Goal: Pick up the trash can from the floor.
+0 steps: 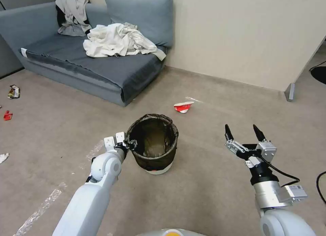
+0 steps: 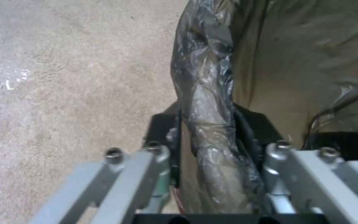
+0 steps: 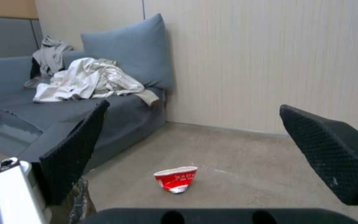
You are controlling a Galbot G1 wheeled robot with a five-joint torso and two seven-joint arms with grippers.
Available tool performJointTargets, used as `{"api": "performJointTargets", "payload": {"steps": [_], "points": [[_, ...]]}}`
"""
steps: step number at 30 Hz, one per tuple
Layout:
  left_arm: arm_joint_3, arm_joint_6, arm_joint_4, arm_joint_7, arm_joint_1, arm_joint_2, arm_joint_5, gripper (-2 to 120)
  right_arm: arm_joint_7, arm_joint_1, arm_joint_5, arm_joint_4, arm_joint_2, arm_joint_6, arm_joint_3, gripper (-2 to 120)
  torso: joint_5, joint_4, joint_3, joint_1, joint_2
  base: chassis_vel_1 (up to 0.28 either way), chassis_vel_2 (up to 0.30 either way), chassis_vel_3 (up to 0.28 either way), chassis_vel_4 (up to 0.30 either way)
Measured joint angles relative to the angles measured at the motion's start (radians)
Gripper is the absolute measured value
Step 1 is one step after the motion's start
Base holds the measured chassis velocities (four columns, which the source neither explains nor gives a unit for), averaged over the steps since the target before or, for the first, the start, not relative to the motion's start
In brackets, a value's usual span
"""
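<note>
Grasp step: left gripper (image 1: 129, 143) pinches the bag-covered left rim of the small round white plastic trash can (image 1: 153, 142) standing on the beige-grey floor (image 1: 203, 181), right gripper (image 1: 244, 132) idle wide open, empty; next likely a straight lift.

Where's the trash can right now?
In the head view the trash can stands on the floor centre-front, its rim clamped by the left hand, the crushed red cup beyond it.

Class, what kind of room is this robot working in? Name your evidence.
Probably a living-room or lounge setup: a grey sofa with crumpled clothes, a carpeted floor and a lined trash can.
</note>
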Motion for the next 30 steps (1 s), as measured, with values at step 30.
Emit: {"api": "performJointTargets", "payload": {"steps": [30], "points": [[-0.117,0.057,-0.297,-0.116,0.078,0.020,-0.200,3,0.003,-0.002,0.000,0.008,-0.007,0.004,-0.005,100,0.0001,0.0002,0.000,0.000,0.000,0.000,0.000,0.000,0.000]]}}
